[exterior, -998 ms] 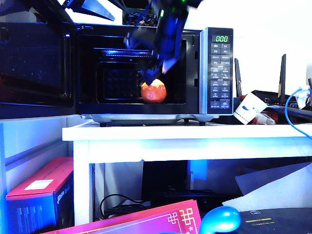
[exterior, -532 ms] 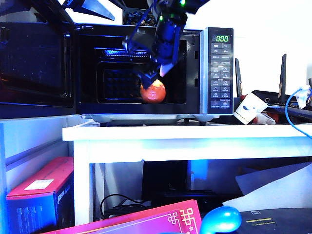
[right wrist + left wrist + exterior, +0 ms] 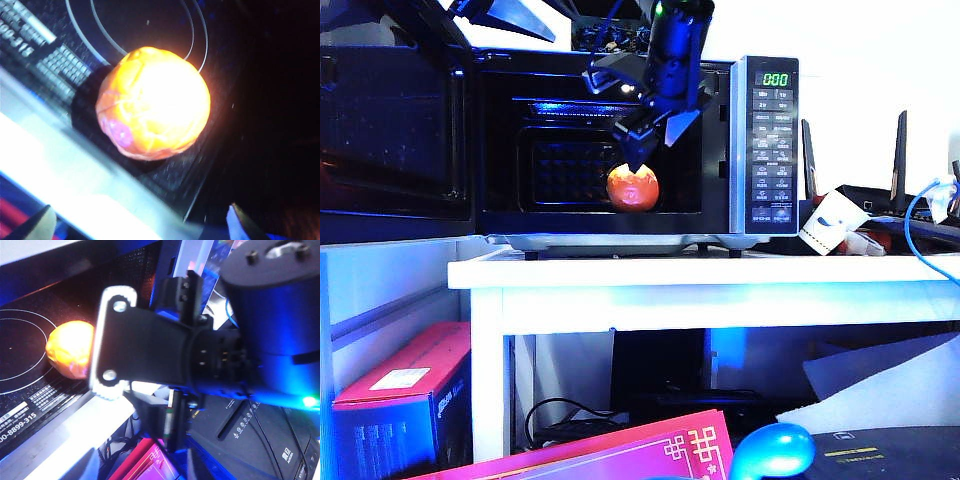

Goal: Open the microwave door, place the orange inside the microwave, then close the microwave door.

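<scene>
The microwave point(image 3: 768, 140) stands on a white table with its door point(image 3: 390, 130) swung wide open to the left. The orange point(image 3: 633, 188) rests on the oven floor near the front edge, free of any grip. My right gripper point(image 3: 652, 140) hangs open just above it, fingers spread, nothing between them. In the right wrist view the orange point(image 3: 152, 102) lies beyond the open right gripper point(image 3: 142, 230). The left wrist view shows the orange point(image 3: 70, 349) behind the right arm's wrist point(image 3: 150, 350). A dark part of the left arm point(image 3: 505, 15) shows above the door; its jaws show above the microwave.
The white table point(image 3: 700, 270) carries the oven. To the right are a white carton point(image 3: 830, 222), black routers point(image 3: 880, 200) and a blue cable point(image 3: 920, 230). A pink box point(image 3: 410, 390) sits below on the left.
My right gripper has moved only slightly over the orange. The orange stays on the oven floor. The door and the left arm have not moved.
</scene>
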Robot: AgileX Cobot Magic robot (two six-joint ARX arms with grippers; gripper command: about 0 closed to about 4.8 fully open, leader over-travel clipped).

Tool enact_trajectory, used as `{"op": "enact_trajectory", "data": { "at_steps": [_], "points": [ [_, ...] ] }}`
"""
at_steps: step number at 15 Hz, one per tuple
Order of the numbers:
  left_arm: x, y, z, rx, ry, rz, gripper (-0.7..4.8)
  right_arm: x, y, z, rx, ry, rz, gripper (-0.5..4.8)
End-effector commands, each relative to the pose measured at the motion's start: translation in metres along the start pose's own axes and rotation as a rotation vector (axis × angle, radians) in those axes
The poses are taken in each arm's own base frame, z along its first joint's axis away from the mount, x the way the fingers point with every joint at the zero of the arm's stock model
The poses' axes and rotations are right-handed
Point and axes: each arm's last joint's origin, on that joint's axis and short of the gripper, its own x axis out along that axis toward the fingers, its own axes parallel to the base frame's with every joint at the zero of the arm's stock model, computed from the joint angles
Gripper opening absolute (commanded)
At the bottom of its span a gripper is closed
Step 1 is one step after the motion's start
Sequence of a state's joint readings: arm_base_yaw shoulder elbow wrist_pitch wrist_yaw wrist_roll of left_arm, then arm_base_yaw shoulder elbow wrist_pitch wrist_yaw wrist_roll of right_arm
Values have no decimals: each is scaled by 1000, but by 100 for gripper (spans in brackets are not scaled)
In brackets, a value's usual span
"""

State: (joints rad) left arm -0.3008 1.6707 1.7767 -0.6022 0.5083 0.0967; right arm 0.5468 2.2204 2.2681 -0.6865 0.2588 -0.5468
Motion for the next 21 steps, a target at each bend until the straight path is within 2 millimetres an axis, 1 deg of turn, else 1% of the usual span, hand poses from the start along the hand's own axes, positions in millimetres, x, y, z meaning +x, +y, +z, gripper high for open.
{"op": "enact_trajectory", "data": {
  "at_steps": [1,2,3,5,6,7,8,10,13,17,21],
  "points": [
    [-5,-1,3,11,-22,13,237,-20,-6,3,53,-22,45,326],
    [-5,-1,3,11,-22,13,237,-21,-6,3,54,-21,72,302],
    [-5,-1,3,10,-21,13,237,-21,-4,1,49,-15,112,302],
    [-5,-1,3,10,-21,12,237,-21,-3,2,69,-29,131,301],
    [-5,-1,3,11,-21,13,237,-20,-5,3,83,-56,149,287],
    [-5,-1,3,10,-21,13,237,-20,-6,4,91,-78,151,230],
    [-5,-1,3,11,-22,13,237,-19,-9,4,96,-98,157,220],
    [-5,-1,3,11,-22,13,237,-9,-10,2,128,-141,209,220],
    [-5,-1,4,11,-23,13,237,13,-4,-2,132,-152,209,220],
    [-5,-1,4,13,-25,14,237,31,0,-2,139,-189,154,220],
    [-5,-1,4,15,-29,14,237,56,4,-5,154,-212,60,220]
  ]
}}
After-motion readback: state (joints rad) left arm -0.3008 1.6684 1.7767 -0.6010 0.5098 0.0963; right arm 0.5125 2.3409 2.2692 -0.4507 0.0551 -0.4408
